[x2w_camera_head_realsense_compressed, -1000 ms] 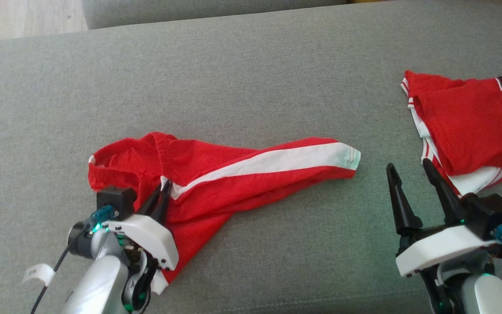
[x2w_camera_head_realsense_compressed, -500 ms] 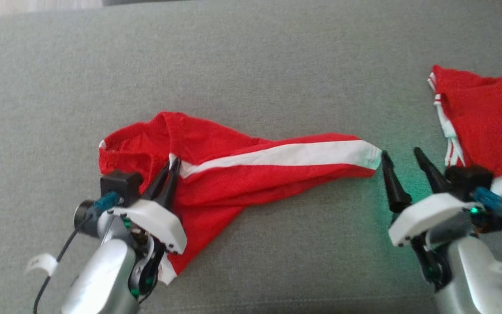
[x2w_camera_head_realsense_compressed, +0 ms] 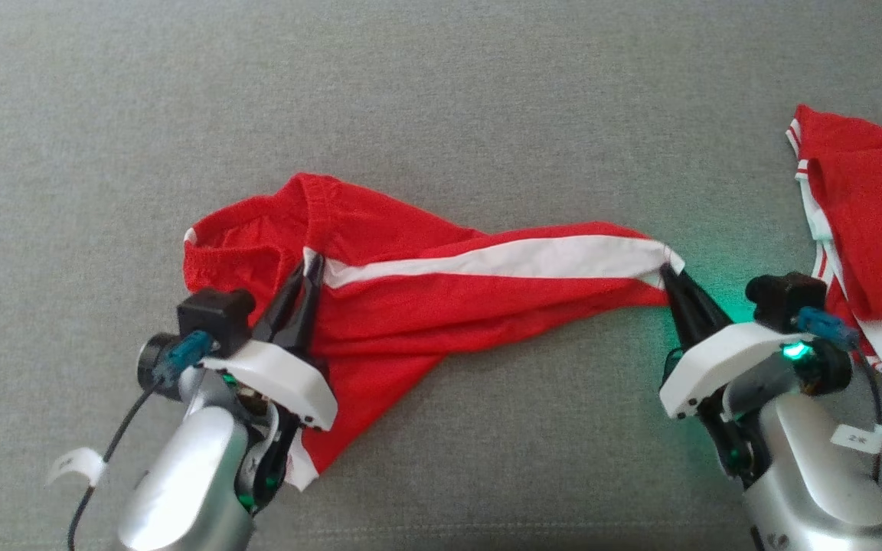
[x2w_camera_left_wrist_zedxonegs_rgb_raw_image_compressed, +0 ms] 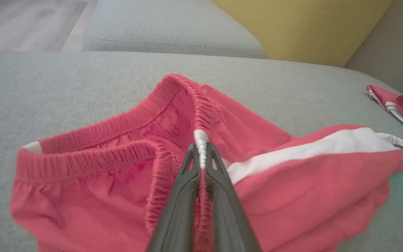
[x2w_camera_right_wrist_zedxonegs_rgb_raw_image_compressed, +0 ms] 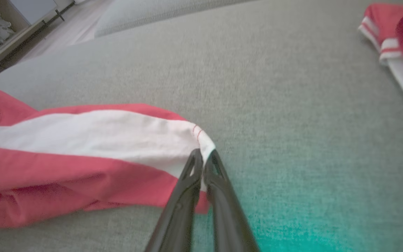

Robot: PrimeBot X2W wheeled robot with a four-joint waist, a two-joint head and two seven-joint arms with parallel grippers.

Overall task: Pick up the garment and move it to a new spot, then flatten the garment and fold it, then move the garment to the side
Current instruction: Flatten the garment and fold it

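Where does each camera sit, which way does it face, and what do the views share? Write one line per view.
Head view: on the robot's head, facing down at the grey sofa seat; both forearms show, left gripper and right gripper shut on the red shorts.
Left wrist view: on the left wrist, facing along that gripper to the waistband it pinches.
Right wrist view: on the right wrist, facing along that gripper to the leg hem it pinches.
Shared: all three show the shorts and a red jersey.
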